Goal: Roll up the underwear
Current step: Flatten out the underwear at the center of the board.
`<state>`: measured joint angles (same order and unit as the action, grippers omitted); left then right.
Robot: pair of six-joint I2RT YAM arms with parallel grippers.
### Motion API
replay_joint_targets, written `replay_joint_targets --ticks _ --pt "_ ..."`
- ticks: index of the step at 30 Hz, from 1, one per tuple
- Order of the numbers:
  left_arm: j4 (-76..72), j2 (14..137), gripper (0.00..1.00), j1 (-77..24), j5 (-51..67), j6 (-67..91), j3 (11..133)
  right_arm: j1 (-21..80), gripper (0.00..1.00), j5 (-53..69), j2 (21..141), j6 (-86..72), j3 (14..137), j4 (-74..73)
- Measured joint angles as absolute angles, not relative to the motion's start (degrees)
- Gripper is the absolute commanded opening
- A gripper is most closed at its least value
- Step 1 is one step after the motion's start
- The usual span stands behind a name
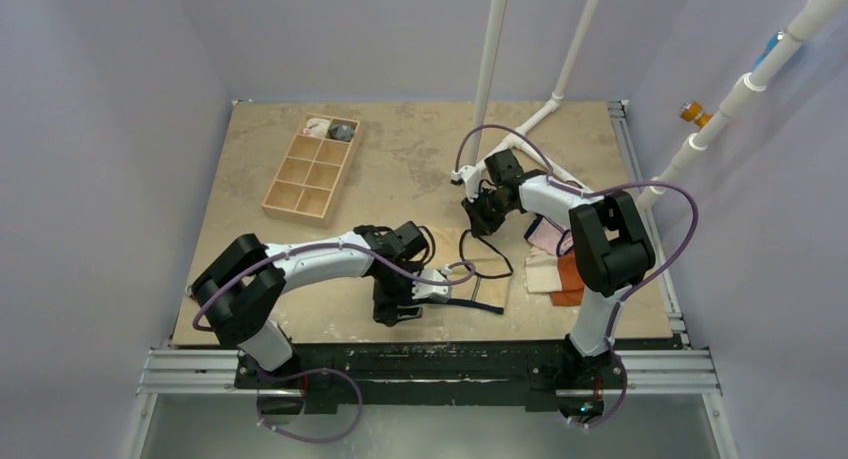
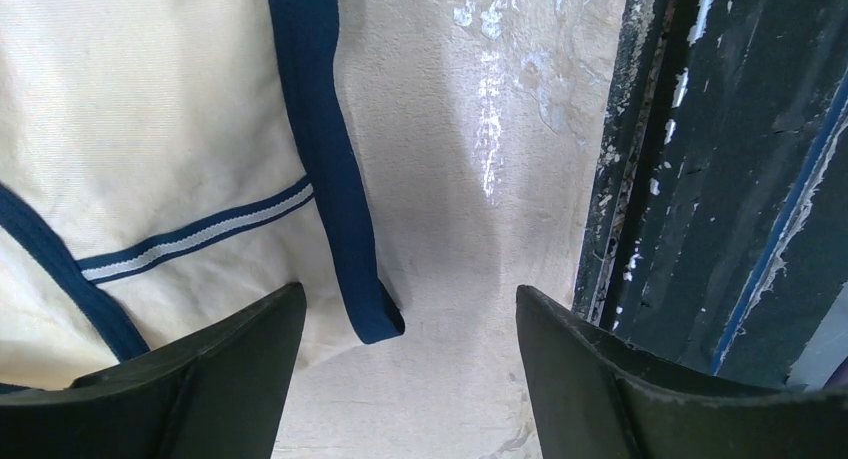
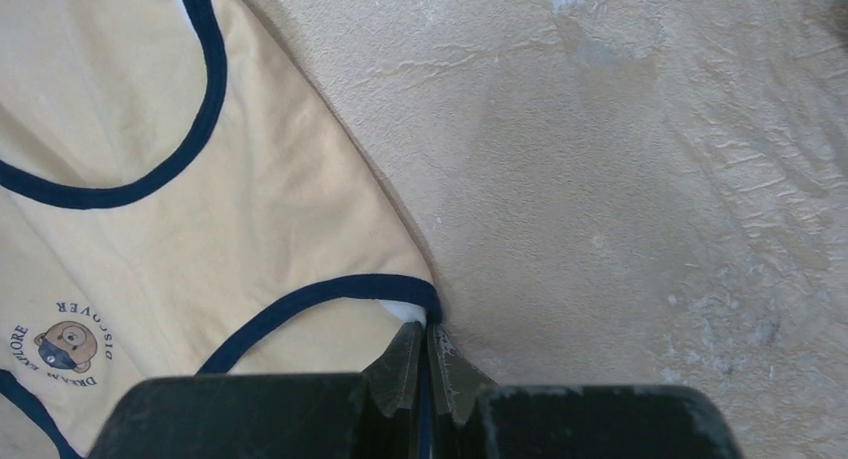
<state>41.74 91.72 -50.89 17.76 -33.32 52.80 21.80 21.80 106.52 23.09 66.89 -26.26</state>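
The tan-beige, navy-edged fabric underwear lies flat at 5 o'clock from the centre of the worktop. Its 12 o'clock corner is pinched by the right hand, probably as an anchor. The left hand, fingers spread, straddles the 8 o'clock hem end.

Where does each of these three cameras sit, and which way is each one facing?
Top external: high behind the bases, looking down on the table; left arm and right arm show.
Left wrist: over the table's near edge, looking down at the underwear; open left gripper shows.
Right wrist: close over the underwear's corner; shut right gripper pinches it.
Both wrist views share the underwear.
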Motion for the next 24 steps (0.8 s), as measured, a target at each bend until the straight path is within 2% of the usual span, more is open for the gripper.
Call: replay_joint_targets --ticks 16,19,24 --pt "42.9 92.6 0.77 -54.6 13.1 -34.2 53.5 21.9 0.01 13.9 106.5 24.9 67.6 -24.2" --pt "42.8 92.6 0.77 -54.8 12.7 -34.1 53.4 22.1 0.14 13.0 106.5 25.0 67.7 -24.0" --pt "42.5 92.6 0.77 -54.9 12.0 -33.6 53.4 22.1 0.47 13.0 106.5 25.7 67.7 -24.6"
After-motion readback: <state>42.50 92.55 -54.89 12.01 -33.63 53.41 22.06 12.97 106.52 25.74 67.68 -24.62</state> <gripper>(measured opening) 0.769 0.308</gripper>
